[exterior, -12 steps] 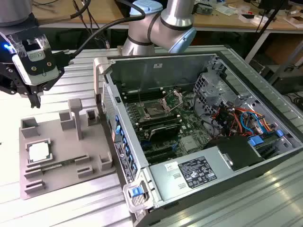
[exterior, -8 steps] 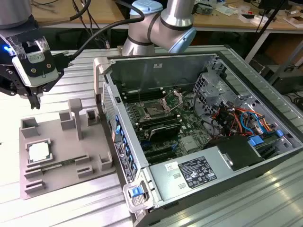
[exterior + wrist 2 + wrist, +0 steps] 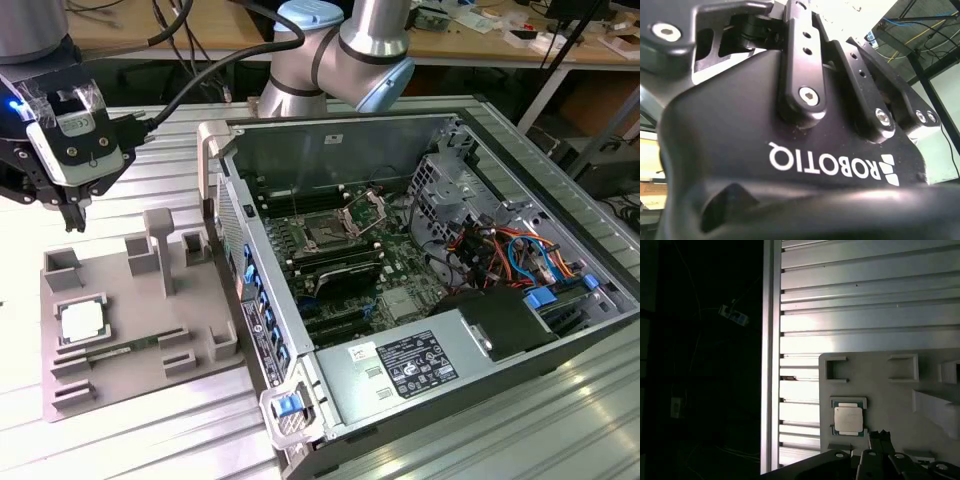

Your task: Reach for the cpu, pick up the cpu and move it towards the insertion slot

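On the exterior view's left, the cpu [image 3: 80, 322] lies on a tray [image 3: 135, 312] beside the computer case [image 3: 340, 150].

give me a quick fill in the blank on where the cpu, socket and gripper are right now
1. The cpu lies on the grey tray, ____ the computer case.
2. The insertion slot sits ____ the case.
3. The gripper hangs ____ the tray, not holding the cpu.
Missing words: outside; inside; above.

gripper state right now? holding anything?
Gripper: cannot be told whether open or shut. It is not holding the cpu, which lies apart from it in the grey fixture.
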Robot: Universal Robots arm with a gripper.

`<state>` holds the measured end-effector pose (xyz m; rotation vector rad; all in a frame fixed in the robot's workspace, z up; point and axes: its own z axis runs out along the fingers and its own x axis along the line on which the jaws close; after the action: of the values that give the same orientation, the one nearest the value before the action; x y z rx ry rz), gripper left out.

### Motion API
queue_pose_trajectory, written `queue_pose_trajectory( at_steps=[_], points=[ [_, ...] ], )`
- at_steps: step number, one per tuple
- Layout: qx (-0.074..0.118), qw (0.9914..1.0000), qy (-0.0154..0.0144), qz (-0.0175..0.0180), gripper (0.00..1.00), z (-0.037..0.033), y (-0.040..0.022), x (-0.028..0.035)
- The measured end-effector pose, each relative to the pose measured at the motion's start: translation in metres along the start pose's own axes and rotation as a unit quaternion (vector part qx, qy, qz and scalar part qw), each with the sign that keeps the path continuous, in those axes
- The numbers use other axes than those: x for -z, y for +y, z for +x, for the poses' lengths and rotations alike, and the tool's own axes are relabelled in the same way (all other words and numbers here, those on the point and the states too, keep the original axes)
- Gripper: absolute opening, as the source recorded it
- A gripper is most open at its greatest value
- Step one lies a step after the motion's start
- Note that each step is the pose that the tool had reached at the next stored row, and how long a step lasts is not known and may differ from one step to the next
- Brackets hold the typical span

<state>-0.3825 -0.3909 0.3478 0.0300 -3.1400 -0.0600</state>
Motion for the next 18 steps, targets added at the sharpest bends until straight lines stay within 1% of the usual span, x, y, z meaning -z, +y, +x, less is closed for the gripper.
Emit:
queue_pose_trajectory(
  at_steps=[8,10,18],
  points=[
    [0.0,1.0,0.0,0.0,0.11,0.0,-0.0001,-0.002],
    [0.0,1.0,0.0,0.0,0.11,0.0,-0.0002,-0.004],
    [0.0,1.0,0.0,0.0,0.11,0.0,-0.0002,-0.0056]
  ],
)
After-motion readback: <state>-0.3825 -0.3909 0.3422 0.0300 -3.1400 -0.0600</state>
